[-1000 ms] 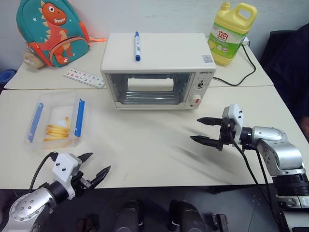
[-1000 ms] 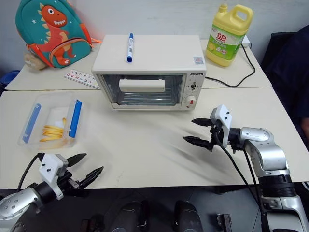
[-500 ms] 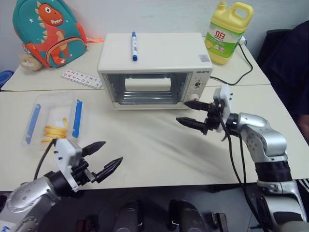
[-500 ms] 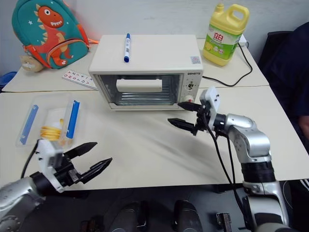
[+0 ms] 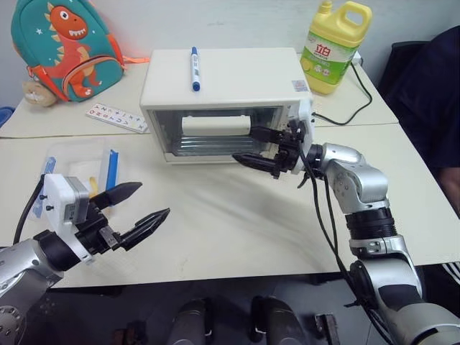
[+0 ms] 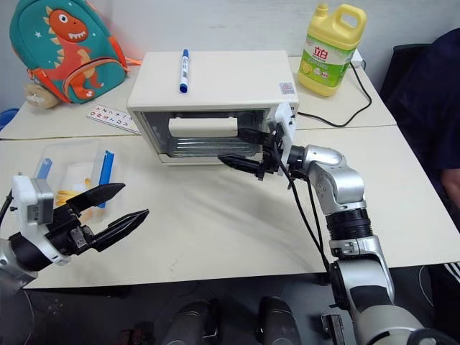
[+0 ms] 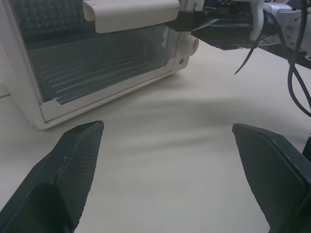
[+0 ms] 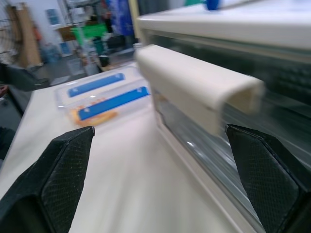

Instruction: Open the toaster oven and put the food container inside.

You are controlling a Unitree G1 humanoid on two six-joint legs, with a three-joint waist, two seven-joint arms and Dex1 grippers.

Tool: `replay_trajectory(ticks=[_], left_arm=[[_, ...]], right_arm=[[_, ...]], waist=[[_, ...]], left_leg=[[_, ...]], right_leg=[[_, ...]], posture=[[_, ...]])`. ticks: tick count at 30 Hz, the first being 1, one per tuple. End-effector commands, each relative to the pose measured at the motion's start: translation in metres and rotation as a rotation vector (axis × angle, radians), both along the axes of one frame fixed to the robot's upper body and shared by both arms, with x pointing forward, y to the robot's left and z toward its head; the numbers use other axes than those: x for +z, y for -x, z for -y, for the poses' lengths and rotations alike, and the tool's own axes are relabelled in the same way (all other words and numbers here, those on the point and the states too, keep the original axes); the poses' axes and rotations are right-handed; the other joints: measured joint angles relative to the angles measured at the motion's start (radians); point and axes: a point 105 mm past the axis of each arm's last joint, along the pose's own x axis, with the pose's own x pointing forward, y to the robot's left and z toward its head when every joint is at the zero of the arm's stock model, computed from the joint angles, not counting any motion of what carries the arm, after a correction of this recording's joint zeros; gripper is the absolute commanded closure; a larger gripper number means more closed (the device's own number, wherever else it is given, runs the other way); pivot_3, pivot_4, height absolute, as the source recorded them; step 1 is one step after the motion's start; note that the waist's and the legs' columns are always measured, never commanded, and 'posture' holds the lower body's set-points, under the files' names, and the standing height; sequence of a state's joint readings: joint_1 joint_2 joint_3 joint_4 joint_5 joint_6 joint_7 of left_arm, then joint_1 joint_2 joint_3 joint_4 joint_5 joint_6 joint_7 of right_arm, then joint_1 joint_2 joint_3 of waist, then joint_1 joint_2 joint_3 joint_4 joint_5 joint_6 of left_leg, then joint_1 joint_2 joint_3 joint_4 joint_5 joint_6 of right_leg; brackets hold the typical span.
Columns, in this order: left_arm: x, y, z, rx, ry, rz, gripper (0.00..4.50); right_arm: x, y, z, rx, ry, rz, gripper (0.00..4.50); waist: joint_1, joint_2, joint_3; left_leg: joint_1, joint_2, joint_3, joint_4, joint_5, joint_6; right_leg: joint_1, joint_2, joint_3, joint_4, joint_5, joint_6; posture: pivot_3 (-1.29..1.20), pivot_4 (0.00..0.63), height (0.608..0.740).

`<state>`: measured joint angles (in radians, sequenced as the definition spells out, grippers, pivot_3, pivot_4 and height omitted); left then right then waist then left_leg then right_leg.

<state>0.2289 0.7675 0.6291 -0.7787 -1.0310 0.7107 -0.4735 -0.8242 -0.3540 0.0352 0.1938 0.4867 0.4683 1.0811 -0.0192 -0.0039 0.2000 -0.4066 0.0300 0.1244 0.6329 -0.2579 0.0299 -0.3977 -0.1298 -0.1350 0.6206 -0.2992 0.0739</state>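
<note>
The toaster oven [image 5: 226, 100] sits toward the back of the cream table [image 5: 237, 223], its glass door shut and the white bar handle [image 5: 215, 125] across the top of the glass. A blue marker [image 5: 194, 68] lies on its roof. The right gripper [image 5: 260, 147] points sideways at the door, fingers spread wide and gripping nothing, its tips just at the right end of the handle; I can't tell whether they touch it. The left gripper [image 5: 133, 210] hangs over the near left part of the table, also splayed open and empty, aimed toward the oven's front. Behind it, well apart from the oven, the food container [image 6: 72, 169] rests on the table with its blue clips up and yellow strips inside. A dinosaur backpack [image 5: 61, 47] stands at the far left, with a flat printed card [image 5: 116, 117] in front of it, and a yellow detergent jug [image 5: 334, 43] stands at the far right, next to a black cord [image 5: 359, 97].
</note>
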Motion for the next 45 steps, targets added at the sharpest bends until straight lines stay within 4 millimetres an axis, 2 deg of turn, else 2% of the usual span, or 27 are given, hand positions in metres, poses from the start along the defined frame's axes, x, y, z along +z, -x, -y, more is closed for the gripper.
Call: replay_trajectory(ticks=[1,6,9,14,21,24,28,33,37,41,45], left_arm=[[0.01,0.0,0.004,0.003,-0.006,0.053,0.0],[0.026,-0.022,-0.005,0.089,0.01,0.144,0.0],[0.052,-0.055,-0.017,0.177,0.013,0.257,0.59],[0.076,-0.092,-0.01,0.143,-0.071,0.309,2.18],[0.076,-0.13,-0.003,0.039,-0.245,0.278,4.45],[0.064,-0.131,0.006,-0.068,-0.311,0.223,4.48],[0.048,-0.117,0.017,-0.24,-0.377,0.153,4.48],[0.029,-0.099,0.016,-0.344,-0.476,0.093,4.48],[0.01,-0.086,0.011,-0.389,-0.55,0.037,4.48],[-0.017,-0.073,0.003,-0.41,-0.664,-0.012,4.48],[-0.035,-0.074,0.003,-0.363,-0.691,-0.02,4.48]], right_arm=[[0.017,0.02,-0.008,0.104,-0.019,0.065,0.01],[0.006,0.046,-0.012,0.205,0.018,0.062,0.01],[-0.004,0.055,-0.009,0.226,0.035,0.041,0.0],[-0.018,0.06,-0.006,0.225,0.078,0.032,0.0],[-0.02,0.065,-0.004,0.231,0.064,0.023,0.0],[-0.022,0.066,-0.004,0.217,0.064,0.021,0.0],[-0.024,0.068,0.002,0.174,0.069,0.021,0.0],[-0.035,0.077,0.037,0.074,0.144,-0.014,0.0],[-0.039,0.093,0.065,0.055,0.22,-0.054,0.0],[-0.029,0.107,0.085,0.078,0.264,-0.086,0.0],[-0.009,0.104,0.09,0.078,0.241,-0.064,0.0]], waist=[[-0.003,0.0,0.0],[-0.006,0.0,0.0],[-0.005,-0.001,0.0],[-0.009,-0.003,0.0],[-0.007,-0.005,0.001],[-0.009,-0.005,0.001],[-0.008,-0.007,0.001],[-0.006,-0.007,0.001],[-0.006,-0.008,0.002],[-0.009,-0.008,0.002],[-0.006,-0.008,0.002]], left_leg=[[0.0,0.0,0.0,0.0,0.0,0.0],[0.0,0.0,0.0,-0.001,0.0,-0.001],[0.0,0.0,0.0,-0.001,0.0,-0.001],[0.0,0.0,0.002,-0.001,0.0,-0.001],[-0.001,0.003,0.013,-0.002,0.0,-0.003],[0.0,0.003,0.017,-0.001,0.0,-0.002],[0.0,0.005,0.02,-0.001,0.0,-0.002],[0.0,0.005,0.022,-0.001,-0.001,-0.001],[0.0,0.005,0.023,0.002,-0.002,0.0],[0.001,0.006,0.023,0.003,-0.003,-0.001],[0.002,0.009,0.023,0.003,-0.004,-0.002]], right_leg=[[0.0,0.0,0.0,0.0,0.0,0.0],[0.0,0.0,0.0,0.0,0.0,0.0],[-0.001,0.001,0.0,0.001,0.0,0.0],[-0.001,0.003,0.001,0.003,0.0,0.0],[-0.01,0.014,0.005,0.006,-0.001,0.001],[-0.012,0.014,0.009,0.008,0.0,0.002],[-0.015,0.015,0.013,0.009,0.0,0.002],[-0.016,0.015,0.02,0.007,0.0,0.002],[-0.015,0.014,0.023,0.005,0.0,0.002],[-0.015,0.013,0.026,0.006,0.0,0.002],[-0.015,0.012,0.027,0.006,0.001,0.001]], posture=[[0.0,0.15,0.74],[0.0,0.15,0.74],[0.0,0.15,0.74],[0.0,0.15,0.74],[0.0,0.15,0.74],[0.0,0.15,0.74],[0.0,0.15,0.74],[0.0,0.15,0.74],[0.0,0.15,0.74],[0.0,0.15,0.74],[0.0,0.15,0.74]])
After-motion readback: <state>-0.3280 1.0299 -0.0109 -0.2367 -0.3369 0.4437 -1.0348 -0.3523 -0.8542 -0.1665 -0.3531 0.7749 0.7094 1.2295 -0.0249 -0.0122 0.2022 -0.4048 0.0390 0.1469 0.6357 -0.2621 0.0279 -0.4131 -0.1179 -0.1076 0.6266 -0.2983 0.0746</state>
